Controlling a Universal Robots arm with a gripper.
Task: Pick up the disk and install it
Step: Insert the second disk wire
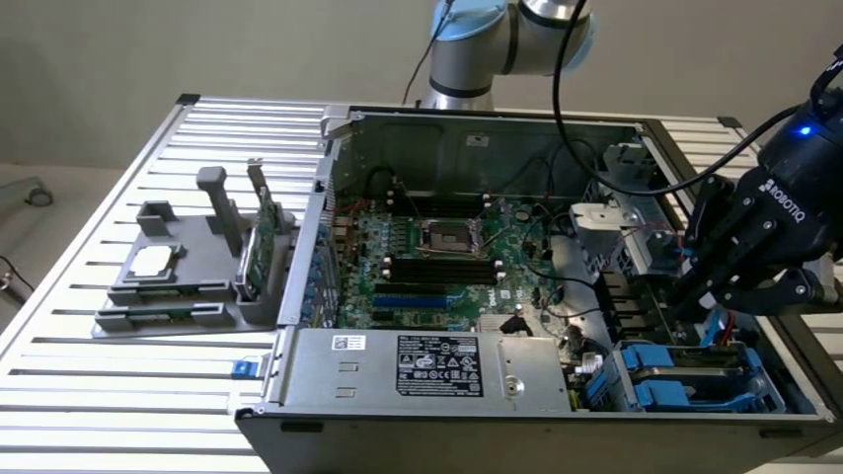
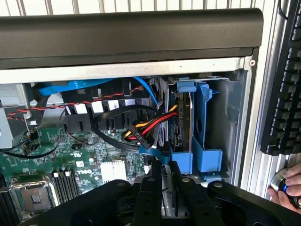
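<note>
You are looking at an open computer case (image 1: 461, 128) lying on a slatted metal table (image 1: 118, 385), with the arm's gripper (image 1: 732, 288) hanging over the case's drive bay. In the exterior view, taking the green motherboard (image 1: 435, 257) as the clock's centre, the gripper is sitting at about three o'clock and the blue drive bay (image 1: 685, 375) at about four o'clock.

The disk (image 2: 181, 120) is standing on edge inside that bay, framed by its blue carrier rails (image 2: 207, 157), with a bundle of red, yellow and black power cables (image 2: 146, 129) lying just beside it. The gripper (image 2: 165, 186) is hovering near the bay's open end. You cannot tell whether it is closed on anything.

Judging from this, the pick-up is looking finished and the disk is resting in its slot, so the job is appearing well advanced. Whether the disk is pushed fully home, you cannot tell.

At about nine o'clock, a grey parts holder (image 1: 197, 276) is standing on the table, well apart from the work.
</note>
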